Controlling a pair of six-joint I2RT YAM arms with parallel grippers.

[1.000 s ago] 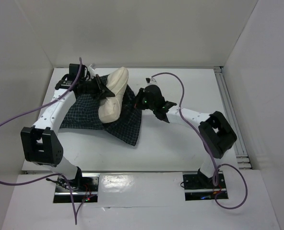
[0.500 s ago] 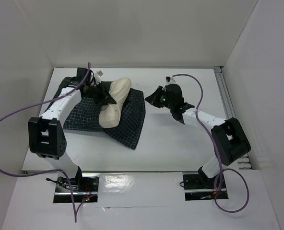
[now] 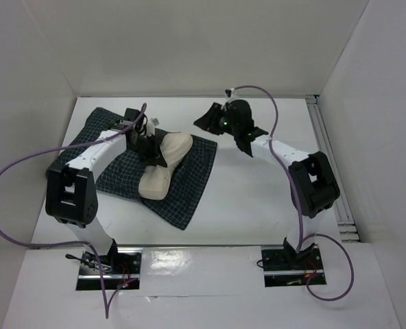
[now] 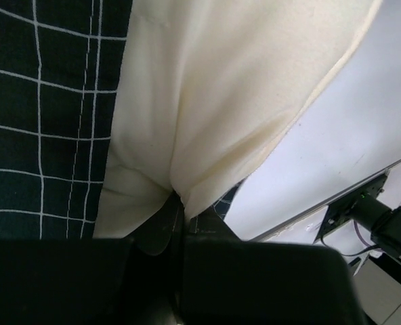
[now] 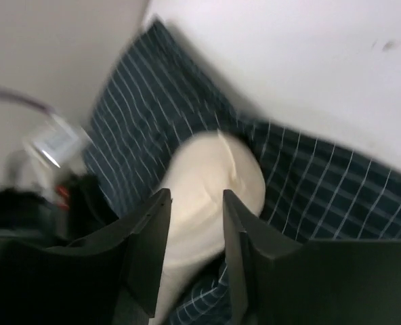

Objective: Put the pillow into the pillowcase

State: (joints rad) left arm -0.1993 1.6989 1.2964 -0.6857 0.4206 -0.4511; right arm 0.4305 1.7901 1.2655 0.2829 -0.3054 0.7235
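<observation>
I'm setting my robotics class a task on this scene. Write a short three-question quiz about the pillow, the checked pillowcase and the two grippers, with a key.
1. True or false: the pillow lies fully inside the pillowcase.
2. What does the left gripper pinch? A) the pillow B) the pillowcase C) nothing
3. Fill in: the right gripper is ____ and holds ____.
Key: 1 false, the pillow lies uncovered on top of the pillowcase. 2 A. 3 open; nothing.
</observation>
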